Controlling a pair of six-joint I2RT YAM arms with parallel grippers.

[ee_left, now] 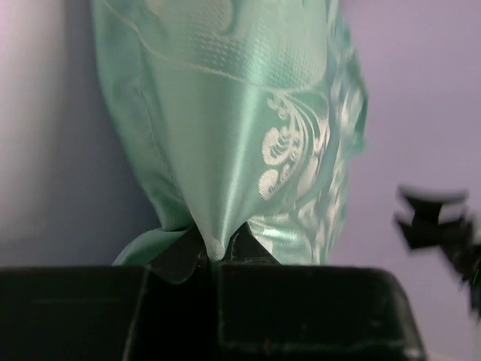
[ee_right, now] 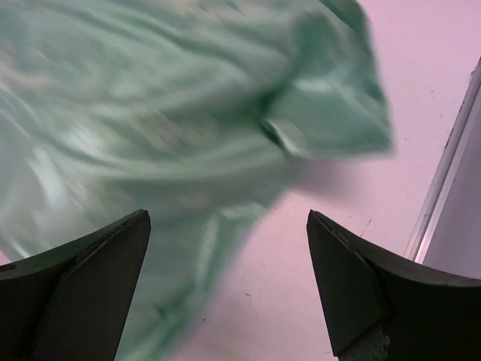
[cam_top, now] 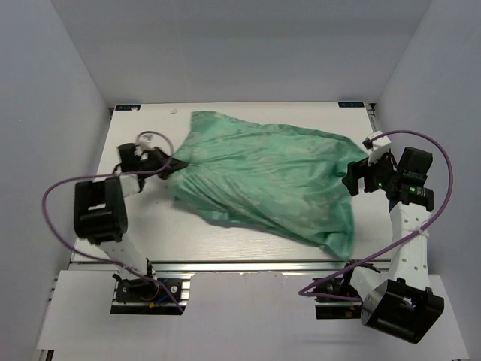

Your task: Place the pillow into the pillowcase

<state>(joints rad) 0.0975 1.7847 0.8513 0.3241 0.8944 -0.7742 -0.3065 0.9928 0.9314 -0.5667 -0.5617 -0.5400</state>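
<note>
My left jaws are clamped tight on a pinched fold of the pillowcase. In the left wrist view the glossy mint cloth, with its pale scroll pattern, rises straight out of the closed tips. From above, that grip sits at the sack's left edge, about halfway back on the worktop, with my left arm reaching in from the near left.

The pillowcase lies mint face up across the middle of the worktop. It runs from the far left to the near right and is puffed and rumpled rather than flat. The cloth covers whatever fills it.

My right jaws stand wide apart and hold nothing. They are just beside the sack's right end, and a green corner lies ahead of them. That view is blurred, so I cannot tell whether the cloth brushes my left-hand tip.
</note>
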